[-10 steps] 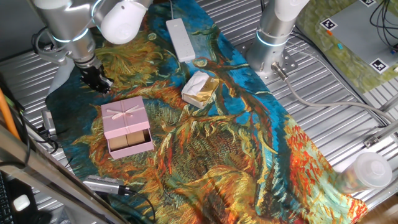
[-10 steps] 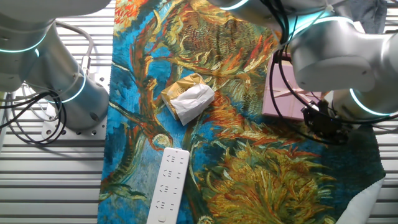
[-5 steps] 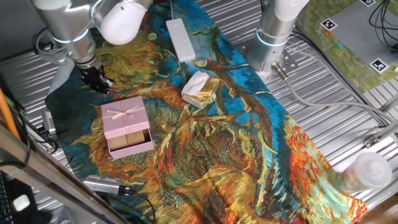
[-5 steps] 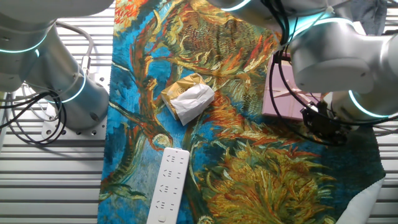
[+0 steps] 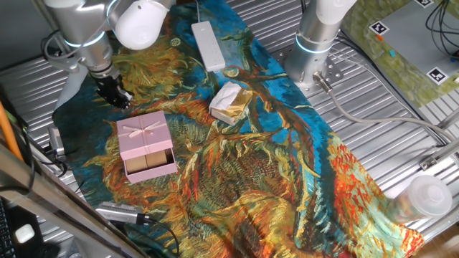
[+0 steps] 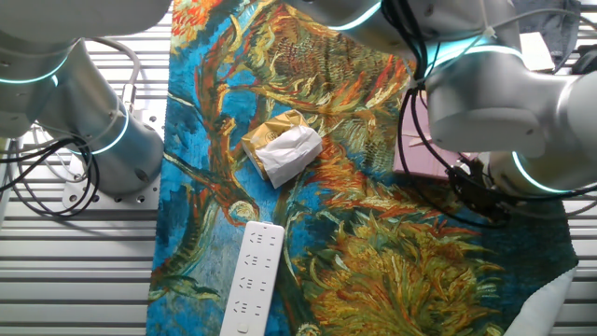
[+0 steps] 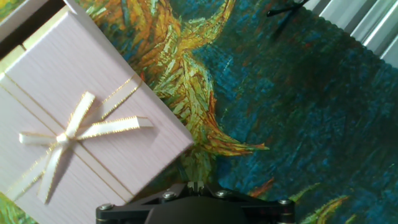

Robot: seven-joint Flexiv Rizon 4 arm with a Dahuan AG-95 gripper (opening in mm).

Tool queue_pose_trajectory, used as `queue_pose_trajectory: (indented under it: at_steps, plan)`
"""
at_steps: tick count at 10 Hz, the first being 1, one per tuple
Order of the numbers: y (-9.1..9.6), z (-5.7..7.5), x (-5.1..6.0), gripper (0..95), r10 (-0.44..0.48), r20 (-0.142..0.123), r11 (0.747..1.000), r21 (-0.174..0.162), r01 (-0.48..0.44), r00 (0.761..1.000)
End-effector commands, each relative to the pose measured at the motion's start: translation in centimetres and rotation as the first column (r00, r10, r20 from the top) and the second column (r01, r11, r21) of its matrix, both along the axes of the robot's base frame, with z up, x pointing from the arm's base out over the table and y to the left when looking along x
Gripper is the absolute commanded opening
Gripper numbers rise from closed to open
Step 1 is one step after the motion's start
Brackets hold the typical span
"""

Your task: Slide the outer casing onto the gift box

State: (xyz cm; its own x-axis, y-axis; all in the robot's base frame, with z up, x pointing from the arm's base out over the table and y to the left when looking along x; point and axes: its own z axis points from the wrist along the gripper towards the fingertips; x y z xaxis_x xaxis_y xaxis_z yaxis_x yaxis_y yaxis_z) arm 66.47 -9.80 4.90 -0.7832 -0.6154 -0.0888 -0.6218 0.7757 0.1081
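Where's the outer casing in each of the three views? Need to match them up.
One fixed view: the outer casing sits lower left on the painted cloth, the gift box poking out of its near end.
The other fixed view: only a pink sliver at right, behind the arm.
Hand view: fills the left side, bow up.
Shared landmark: the painted cloth.

Landmark: outer casing (image 5: 145, 137). Gift box (image 5: 152, 163) protrudes from its near open end. Gripper (image 5: 115, 93) sits just beyond its far edge, apart. Bare cloth (image 5: 237, 172) on its right flank toward the foil lump (image 5: 230, 102). White bar (image 5: 208, 44) well beyond, clear of approach paths.
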Motion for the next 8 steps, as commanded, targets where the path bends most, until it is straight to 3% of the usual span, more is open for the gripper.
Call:
queue_pose_trajectory:
  at_steps: [1,5,8]
  plan:
    - [0.53,-0.34,-0.27,0.0,-0.011,-0.001,1.0,0.013,0.011,1.0]
    - [0.86,-0.83,-1.06,0.0,-0.024,-0.004,1.0,0.015,0.025,1.0]
    - [0.97,-0.81,-1.22,0.0,-0.049,-0.014,0.998,0.041,0.049,0.999]
